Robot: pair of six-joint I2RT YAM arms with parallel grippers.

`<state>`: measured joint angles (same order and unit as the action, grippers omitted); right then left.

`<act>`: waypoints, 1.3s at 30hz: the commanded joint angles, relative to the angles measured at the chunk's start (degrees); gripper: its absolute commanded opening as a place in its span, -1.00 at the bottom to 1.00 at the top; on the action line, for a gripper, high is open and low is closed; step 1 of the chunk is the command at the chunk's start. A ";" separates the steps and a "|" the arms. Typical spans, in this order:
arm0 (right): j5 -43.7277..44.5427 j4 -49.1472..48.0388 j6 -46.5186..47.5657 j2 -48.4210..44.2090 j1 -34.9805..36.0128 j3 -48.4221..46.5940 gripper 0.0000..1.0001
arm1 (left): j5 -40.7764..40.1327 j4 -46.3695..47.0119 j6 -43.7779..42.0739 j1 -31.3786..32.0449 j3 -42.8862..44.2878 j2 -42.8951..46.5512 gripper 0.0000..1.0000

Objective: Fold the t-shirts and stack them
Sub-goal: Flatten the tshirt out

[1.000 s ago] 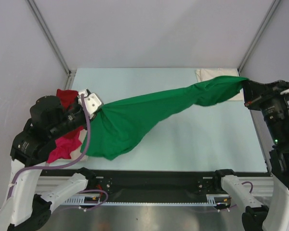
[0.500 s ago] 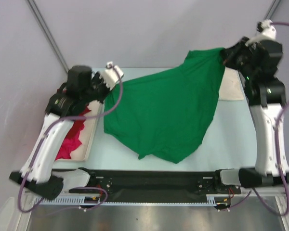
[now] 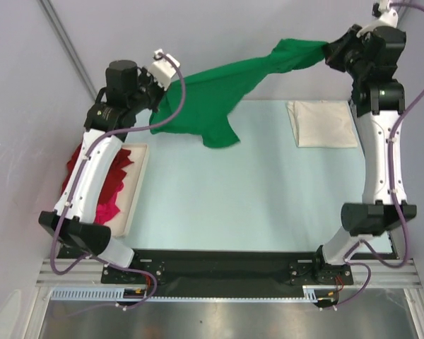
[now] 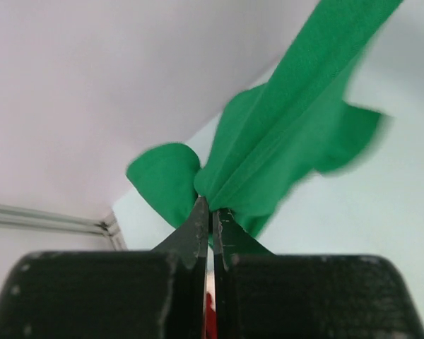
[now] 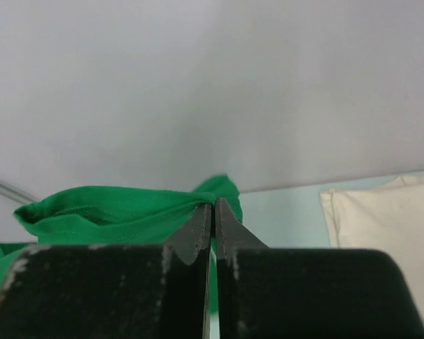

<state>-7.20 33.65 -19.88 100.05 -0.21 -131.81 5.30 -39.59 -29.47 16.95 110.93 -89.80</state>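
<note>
The bright green t-shirt hangs stretched in the air between both raised arms, above the far part of the table. My left gripper is shut on its left end, seen in the left wrist view with green cloth running away from the jaws. My right gripper is shut on its right end, seen in the right wrist view with green cloth. A cream-white t-shirt lies folded at the far right; it also shows in the right wrist view. Dark red and magenta pink shirts lie heaped at the left.
A shallow cream tray at the left holds the red and pink shirts. Grey enclosure walls and slanted frame bars stand close behind the raised arms. The black rail with the arm bases runs along the near edge.
Both arms have swung toward the back, carrying the green shirt with them. It was already spread wide high in the air.
</note>
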 commanded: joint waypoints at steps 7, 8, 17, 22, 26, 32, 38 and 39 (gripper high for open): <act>-5.19 -21.68 -4.54 -27.42 2.49 60.31 -1.00 | 7.44 8.39 -4.53 1.24 -40.86 8.41 -0.99; -5.02 -21.78 -7.51 -28.67 2.49 68.44 -1.00 | 7.53 8.57 -5.58 2.03 -43.58 8.50 -0.99; -3.79 -21.97 -10.27 -32.63 4.07 92.43 -1.00 | 23.52 -10.37 -17.18 7.56 -57.67 10.51 -0.36; -0.36 -17.57 -10.35 -34.66 3.55 95.33 -1.00 | 27.04 -20.68 -26.22 9.15 -56.63 12.72 -0.10; -0.18 -15.63 -10.97 -35.19 3.37 95.86 -1.00 | 25.83 -6.73 -12.41 3.65 -50.92 14.56 0.03; 0.96 -15.02 -10.44 -35.28 3.11 96.56 -1.00 | 5.17 9.10 6.97 -0.60 -39.33 1.76 0.26; 1.66 -15.02 -10.18 -34.66 3.02 96.30 -1.00 | 1.30 5.41 9.70 -0.69 -27.10 -15.63 0.38; 1.84 -14.75 -10.01 -34.57 3.02 96.13 -1.00 | 0.60 5.06 9.70 -0.60 -24.74 -17.41 0.38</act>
<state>-6.87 18.74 -30.04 65.93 3.14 -35.35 10.50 -33.17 -23.70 16.21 81.80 -101.34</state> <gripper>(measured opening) 0.018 0.689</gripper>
